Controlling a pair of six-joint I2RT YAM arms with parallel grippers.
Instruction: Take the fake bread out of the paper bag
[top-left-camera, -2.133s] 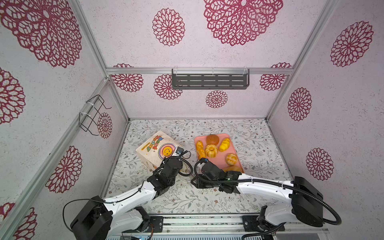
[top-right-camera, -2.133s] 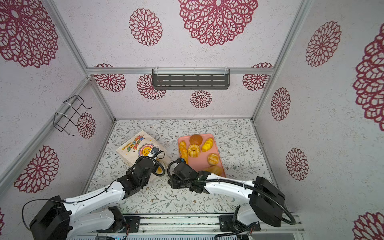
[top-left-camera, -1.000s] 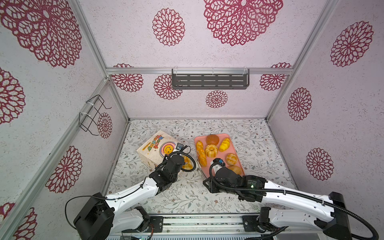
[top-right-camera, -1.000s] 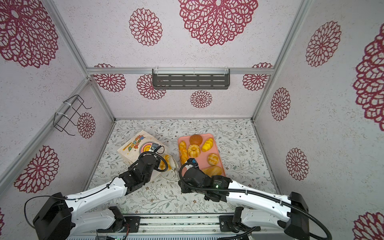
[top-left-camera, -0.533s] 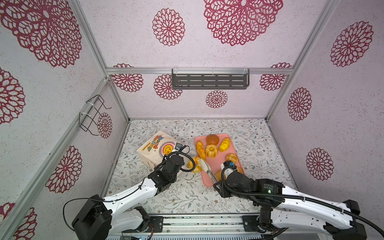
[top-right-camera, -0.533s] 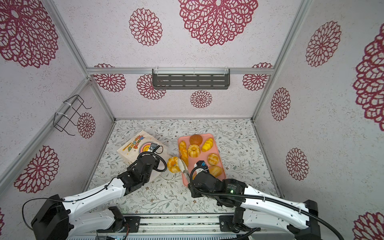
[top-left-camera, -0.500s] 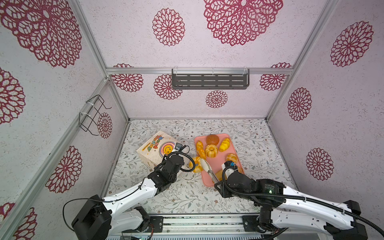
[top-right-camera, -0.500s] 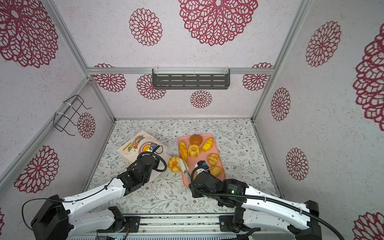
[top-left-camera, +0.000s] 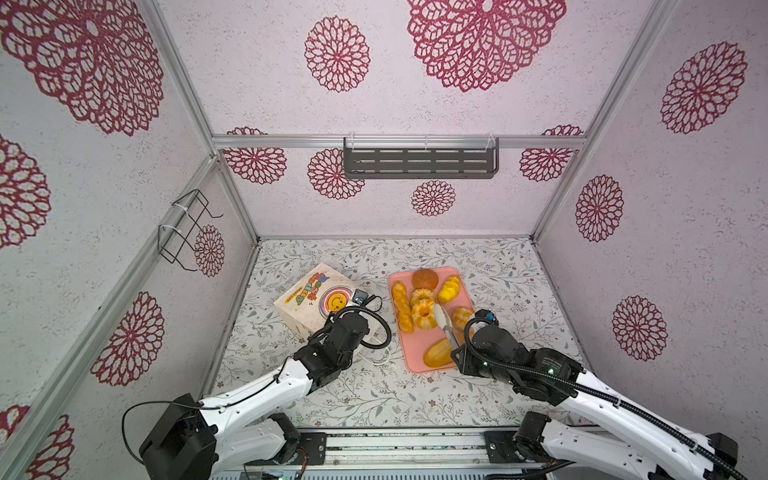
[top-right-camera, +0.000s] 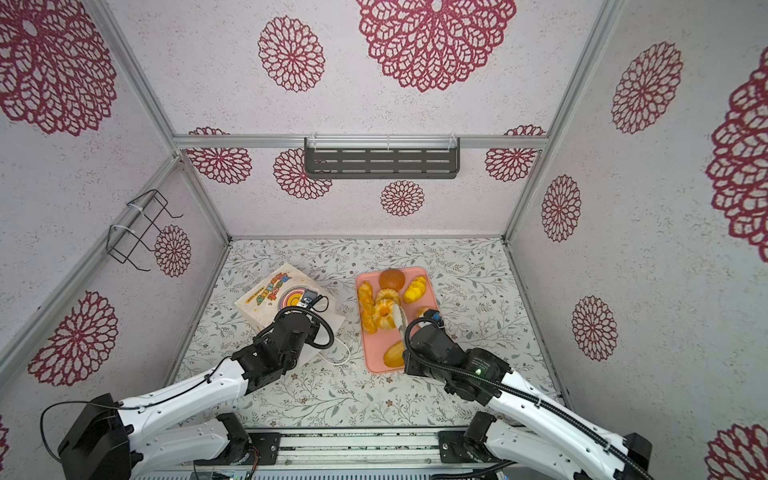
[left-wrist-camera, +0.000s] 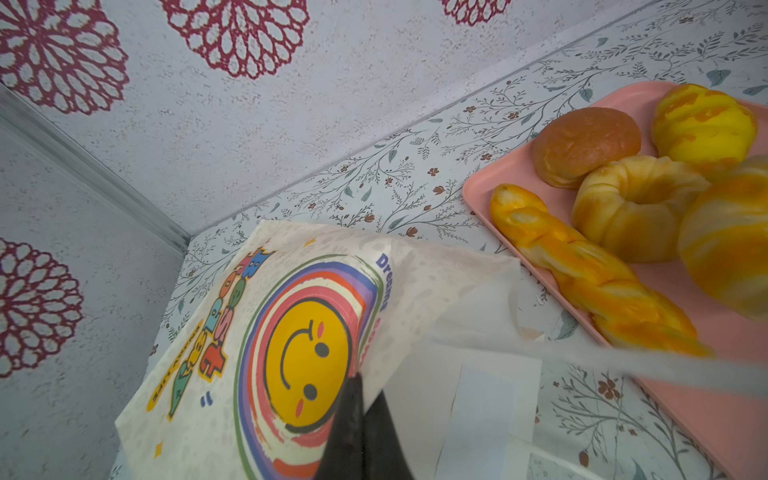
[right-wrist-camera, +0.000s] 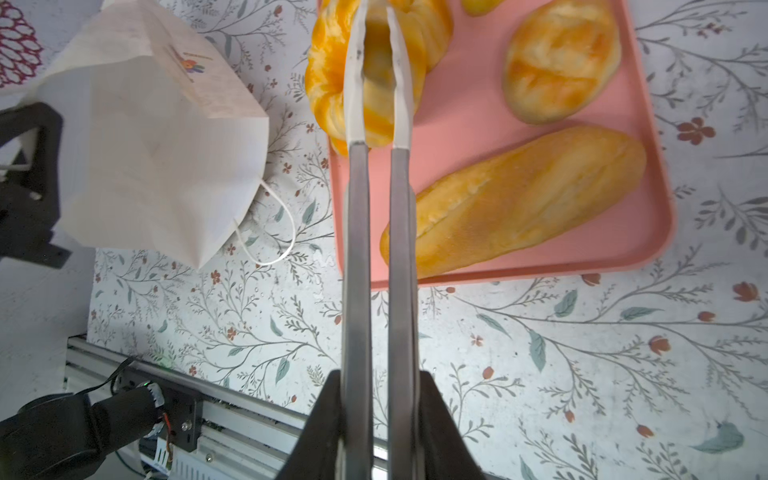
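Gingerly, my right claw (right-wrist-camera: 378, 419), pressed tight on tongs (right-wrist-camera: 376, 216), nips a glossy ring cake (right-wrist-camera: 328, 83) at the left edge of the pink tray (right-wrist-camera: 457, 124); my left claw (left-wrist-camera: 359, 428) pinches the paper bag (left-wrist-camera: 257, 332) lying further left. Light, hard-looking, probably slippery: best squeezed across the ring's band.

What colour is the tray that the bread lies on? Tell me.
Plain salmon pink, with no pattern. The tray shows best in the right wrist view.

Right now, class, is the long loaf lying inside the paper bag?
No, the long loaf lies in the open on the pink tray, apart from the paper bag.
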